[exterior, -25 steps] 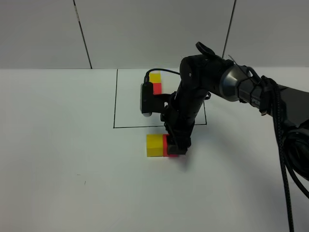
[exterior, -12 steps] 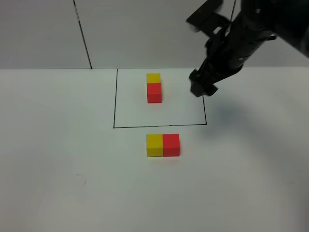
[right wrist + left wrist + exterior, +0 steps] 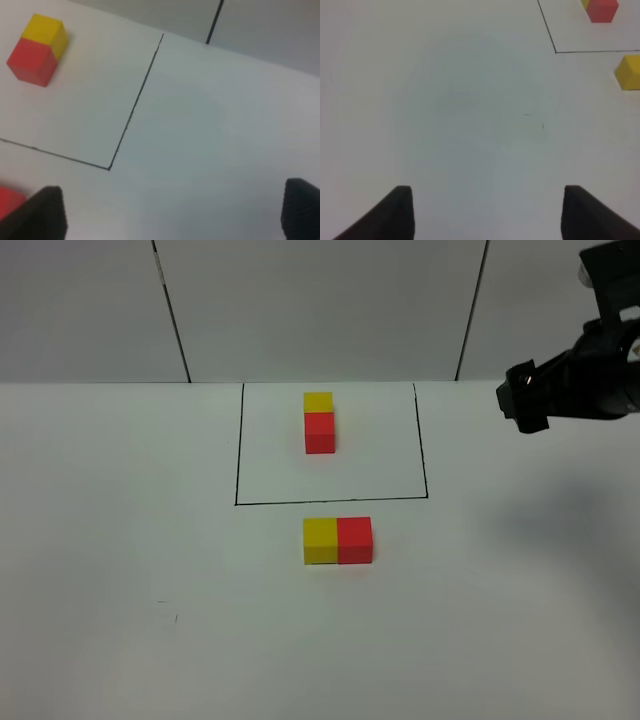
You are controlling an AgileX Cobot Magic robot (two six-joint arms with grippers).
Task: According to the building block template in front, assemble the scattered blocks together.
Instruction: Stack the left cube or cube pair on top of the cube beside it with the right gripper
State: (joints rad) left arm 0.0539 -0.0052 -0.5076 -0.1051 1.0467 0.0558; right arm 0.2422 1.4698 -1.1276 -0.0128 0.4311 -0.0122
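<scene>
The template (image 3: 319,422) stands inside the black-outlined square (image 3: 240,450): a yellow block behind a red one. It also shows in the right wrist view (image 3: 37,56) and the left wrist view (image 3: 601,8). In front of the square a yellow block (image 3: 321,540) and a red block (image 3: 354,539) lie side by side, touching. My right gripper (image 3: 524,406) is raised at the far right, away from the blocks; its fingertips (image 3: 47,210) stand wide apart and empty. My left gripper (image 3: 487,212) is open over bare table, out of the exterior view.
The white table (image 3: 150,570) meets a grey panelled wall (image 3: 320,300) at the back. Only the square's outline and the two block pairs lie on the table.
My right gripper let go of the red block beside the yellow one, rose, and swung away to the far right. The block pair stays in place.
</scene>
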